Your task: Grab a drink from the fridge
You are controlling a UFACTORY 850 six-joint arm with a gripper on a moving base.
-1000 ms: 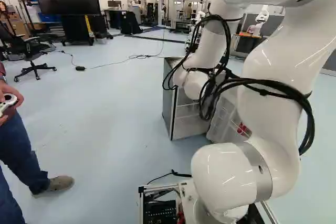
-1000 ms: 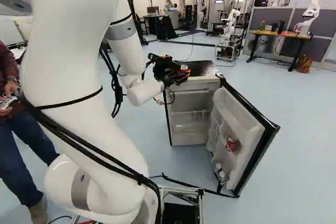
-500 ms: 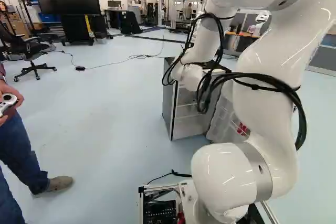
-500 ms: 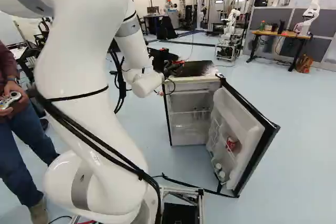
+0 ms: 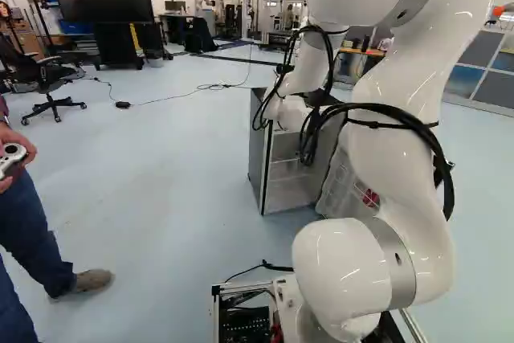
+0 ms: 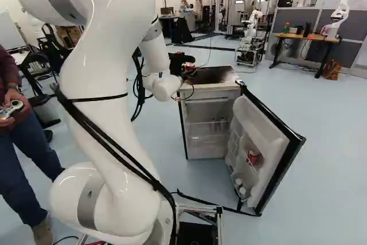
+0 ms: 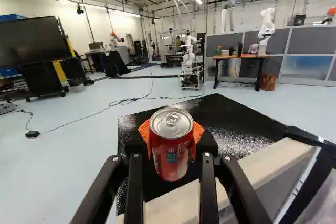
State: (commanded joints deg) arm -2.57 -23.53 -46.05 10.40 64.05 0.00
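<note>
red can (image 7: pixel 170 148) clamped in the gripper (image 6: pixel 188 68) by the black fridge top (image 7: pixel 220 116), pale blue floor (image 7: pixel 68 156) beyond.

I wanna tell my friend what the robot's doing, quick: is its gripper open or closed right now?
Gripper: closed on a red can, one orange pad on each side.

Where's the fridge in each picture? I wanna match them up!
Left base view: the fridge is just right of middle, partly behind the arm.
Right base view: right of the arm, its door open.
Wrist view: ahead of and beneath the gripper.
Shared landmark: the faraway wooden-topped desk.
</note>
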